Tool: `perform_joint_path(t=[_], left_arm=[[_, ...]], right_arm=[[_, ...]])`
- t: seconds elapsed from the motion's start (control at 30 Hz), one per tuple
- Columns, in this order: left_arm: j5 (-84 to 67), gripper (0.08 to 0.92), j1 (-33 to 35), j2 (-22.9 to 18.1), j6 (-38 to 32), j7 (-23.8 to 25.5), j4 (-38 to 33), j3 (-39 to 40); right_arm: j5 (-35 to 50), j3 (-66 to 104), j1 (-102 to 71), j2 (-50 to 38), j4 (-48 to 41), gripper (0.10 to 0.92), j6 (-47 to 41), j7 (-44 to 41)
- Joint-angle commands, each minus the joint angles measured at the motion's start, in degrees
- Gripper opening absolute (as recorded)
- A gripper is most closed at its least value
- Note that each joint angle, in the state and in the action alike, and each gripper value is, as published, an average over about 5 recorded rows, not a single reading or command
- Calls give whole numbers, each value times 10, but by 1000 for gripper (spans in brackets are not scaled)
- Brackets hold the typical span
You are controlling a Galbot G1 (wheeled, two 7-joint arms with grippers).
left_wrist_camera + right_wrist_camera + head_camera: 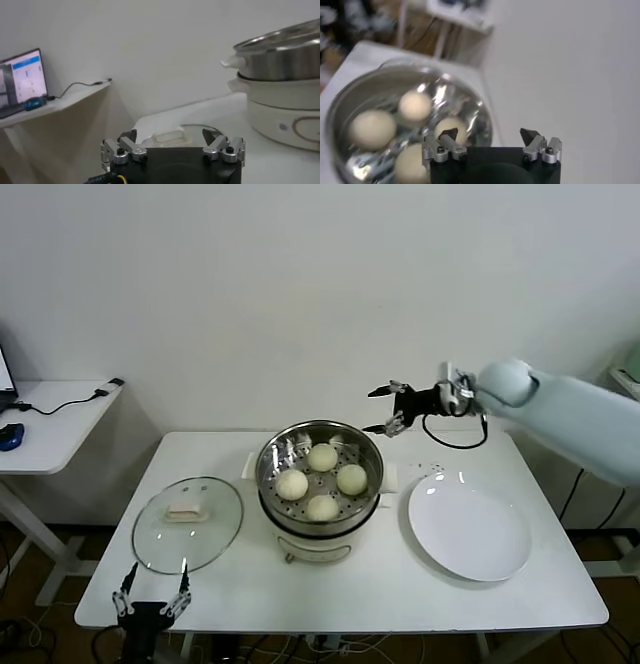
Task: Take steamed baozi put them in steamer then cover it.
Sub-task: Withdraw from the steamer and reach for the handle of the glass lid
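Note:
Several cream-white baozi (321, 481) lie inside the shiny steel steamer (272, 456) at the table's middle; they also show in the right wrist view (371, 129). The clear glass cover (187, 522) with its white handle (186, 511) lies flat on the table to the steamer's left, and its handle shows in the left wrist view (169, 136). My right gripper (389, 409) is open and empty, raised behind the steamer's right rim. My left gripper (152, 593) is open and empty, low at the table's front edge just before the cover.
An empty white plate (469, 526) lies right of the steamer. A side desk (60, 399) with cables and a laptop (22, 80) stands at the far left. The wall is close behind the table.

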Motion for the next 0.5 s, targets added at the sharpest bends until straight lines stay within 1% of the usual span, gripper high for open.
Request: perform_joint_path(t=[0.03, 0.13, 0.3, 0.4, 0.5], left_arm=[[50, 823, -20, -2, 20, 1, -21, -5], [100, 823, -21, 0, 21, 2, -28, -6], [247, 823, -18, 3, 13, 1, -41, -18], [400, 823, -22, 9, 9, -2, -51, -26], [595, 823, -34, 15, 1, -2, -57, -31]], right_arm=[[-8, 480, -445, -121, 119, 823, 52, 158], [-26, 606, -567, -95, 142, 823, 47, 171], [-76, 793, -741, -9, 175, 823, 21, 185], [-102, 858, -812, 37, 188, 823, 12, 187], [-116, 899, -856, 70, 190, 823, 8, 185]])
